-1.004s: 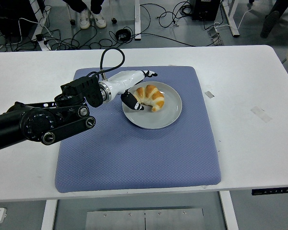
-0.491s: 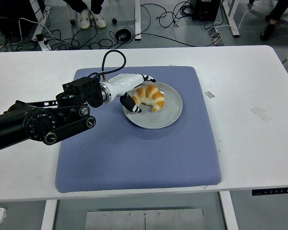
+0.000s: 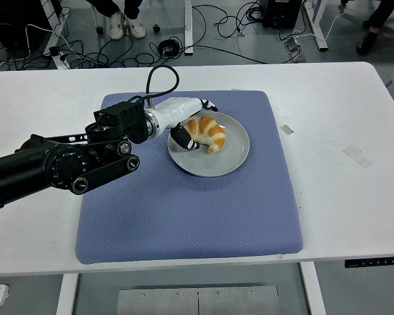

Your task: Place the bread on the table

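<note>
The left hand (image 3: 187,125) sits just left of centre in the upper half of the frame, at the left rim of the plate (image 3: 213,167). Its white back faces the camera and covers most of the fingers, so only a dark thumb tip below the bread (image 3: 205,132) and dark fingertips (image 3: 209,105) above it show. They bracket the bread's left end, but whether they actually press on it cannot be told from here. The left end of the bread is partly hidden behind the hand.

The bread is a croissant lying on the grey plate, in the plate's upper half, a little left of its middle. Its long axis runs from left to lower right, the arc bowing toward the top of the frame and the right tip pointing down toward the plate's centre.

The plate rests on a blue mat (image 3: 184,223) that covers the middle of the white table (image 3: 341,197). The black left arm (image 3: 59,164) enters from the left edge, its start cut off there, and a cable (image 3: 159,82) loops up above the wrist.

At the top edge, the legs of a person (image 3: 125,26) are cut off by the frame among floor cables.
</note>
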### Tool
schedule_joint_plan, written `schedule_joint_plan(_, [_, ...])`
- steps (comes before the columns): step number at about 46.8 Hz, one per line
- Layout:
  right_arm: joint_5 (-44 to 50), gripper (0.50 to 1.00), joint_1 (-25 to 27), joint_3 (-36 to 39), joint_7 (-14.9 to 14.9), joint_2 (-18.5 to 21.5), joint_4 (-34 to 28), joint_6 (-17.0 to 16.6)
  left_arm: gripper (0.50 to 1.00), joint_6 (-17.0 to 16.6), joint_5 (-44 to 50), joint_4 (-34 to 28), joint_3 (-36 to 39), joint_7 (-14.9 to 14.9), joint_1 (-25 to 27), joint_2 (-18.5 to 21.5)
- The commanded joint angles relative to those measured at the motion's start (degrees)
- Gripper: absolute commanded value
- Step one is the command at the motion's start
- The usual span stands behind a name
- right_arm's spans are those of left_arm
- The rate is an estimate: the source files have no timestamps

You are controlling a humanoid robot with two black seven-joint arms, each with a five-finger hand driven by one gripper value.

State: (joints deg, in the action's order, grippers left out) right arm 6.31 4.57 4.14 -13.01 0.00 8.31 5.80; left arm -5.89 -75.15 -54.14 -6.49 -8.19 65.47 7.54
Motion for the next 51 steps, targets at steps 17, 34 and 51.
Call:
schedule_joint_plan(17, [0.0, 1.000, 0.0, 0.0, 0.0, 0.0, 0.0, 0.0, 0.739, 0.6, 0.0, 0.7, 0.3, 0.5, -0.1, -0.9])
schedule_joint_plan(34, [0.0, 1.000, 0.0, 0.1, 0.0, 0.0, 0.0, 0.0, 0.687, 1.0, -1.7, 0.7, 0.3, 0.5, -0.3, -1.0])
schedule_joint_plan(51, [0.0, 1.000, 0.0, 0.0, 0.0, 0.0, 0.0, 0.0, 0.599, 1.0, -1.5, 0.6, -0.3, 0.7, 1.1, -0.2])
